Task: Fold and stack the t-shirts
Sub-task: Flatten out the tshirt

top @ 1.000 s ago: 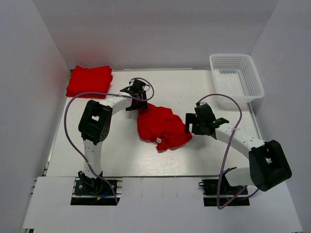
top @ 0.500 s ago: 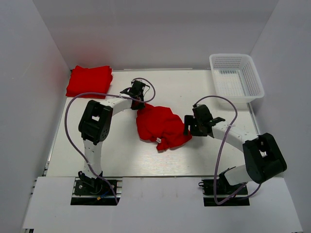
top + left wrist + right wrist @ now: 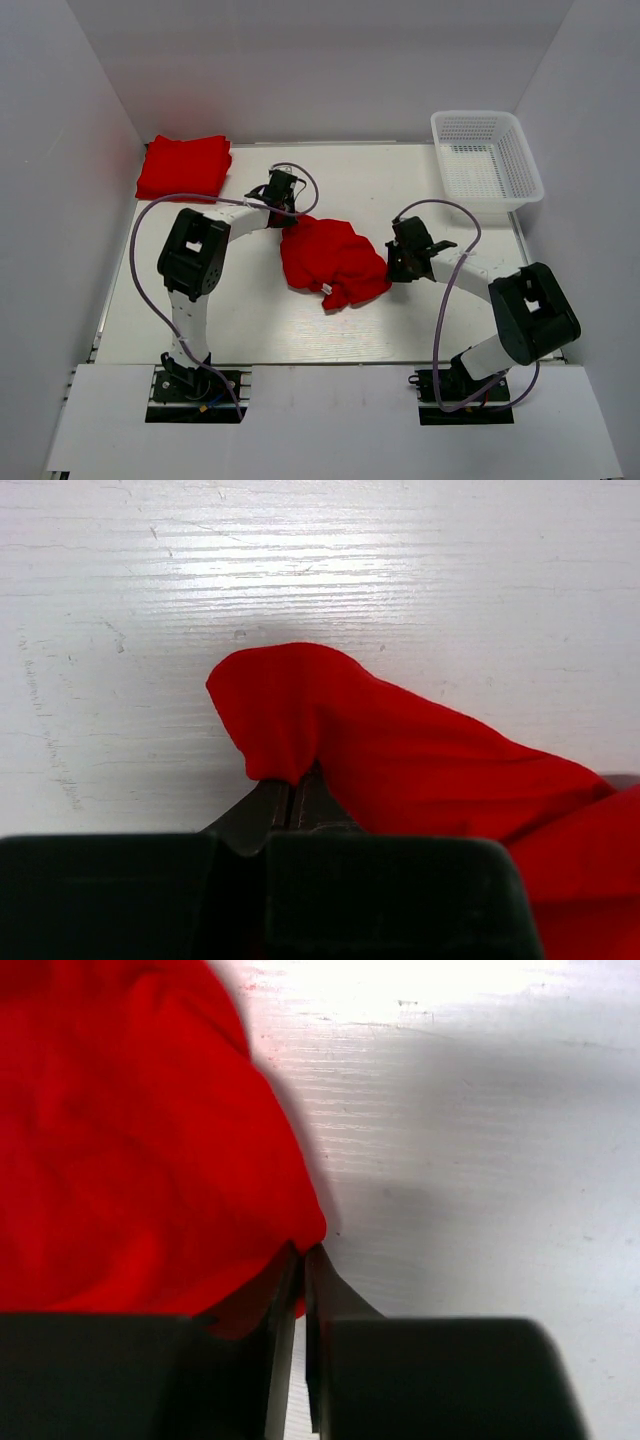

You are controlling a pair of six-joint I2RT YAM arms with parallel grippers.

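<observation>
A crumpled red t-shirt [image 3: 330, 260] lies in the middle of the table, its small white label [image 3: 325, 289] at the near edge. My left gripper [image 3: 290, 222] is shut on the shirt's far left corner, where a red fold [image 3: 290, 705] bulges over the closed fingers [image 3: 262, 815]. My right gripper [image 3: 388, 268] is shut on the shirt's right edge, and the red cloth [image 3: 140, 1140] fills the left of its wrist view down to the fingertips [image 3: 285, 1290]. A folded red t-shirt [image 3: 184, 166] rests at the far left corner.
A white mesh basket [image 3: 487, 158] stands at the far right corner. White walls close in the table on three sides. Purple cables loop over both arms.
Both grippers have gone from open to shut on the crumpled shirt's edges, the left first. The right gripper has moved slightly left and down onto the cloth.
</observation>
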